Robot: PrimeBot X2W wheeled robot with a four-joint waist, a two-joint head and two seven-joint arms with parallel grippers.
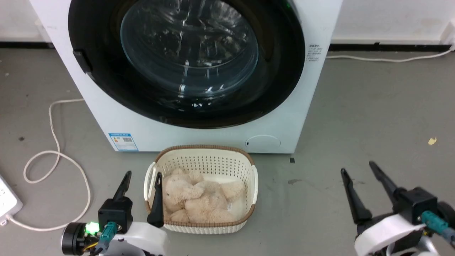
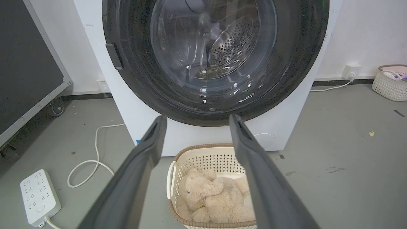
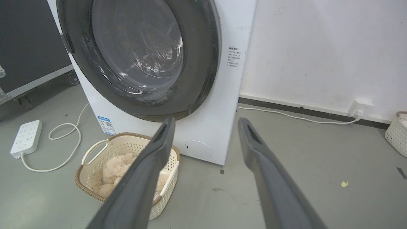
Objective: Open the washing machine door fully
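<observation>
The white washing machine (image 1: pixel 220 137) (image 2: pixel 133 108) (image 3: pixel 219 105) stands on the floor ahead of me. Its washing machine door (image 1: pixel 99 46) (image 2: pixel 133 63) (image 3: pixel 203 57), a glossy black ring around a bulging glass bowl, lies flush against the front, with a small black handle tab (image 1: pixel 82 61) (image 2: pixel 114 56) on its left edge. My left gripper (image 1: pixel 143 173) (image 2: pixel 197 117) is open, low and short of the machine, fingers over the basket's left side. My right gripper (image 1: pixel 357 167) (image 3: pixel 206 120) is open too, over bare floor to the right. Neither touches the door.
A cream perforated basket (image 1: pixel 249 167) (image 2: pixel 178 159) (image 3: pixel 95 149) with a beige plush toy (image 1: pixel 199 199) sits directly before the machine. A white cable (image 1: pixel 53 156) and power strip (image 2: pixel 39 197) lie on the floor at left. A dark wheeled panel (image 2: pixel 28 63) stands far left; another basket (image 2: pixel 389 84) far right.
</observation>
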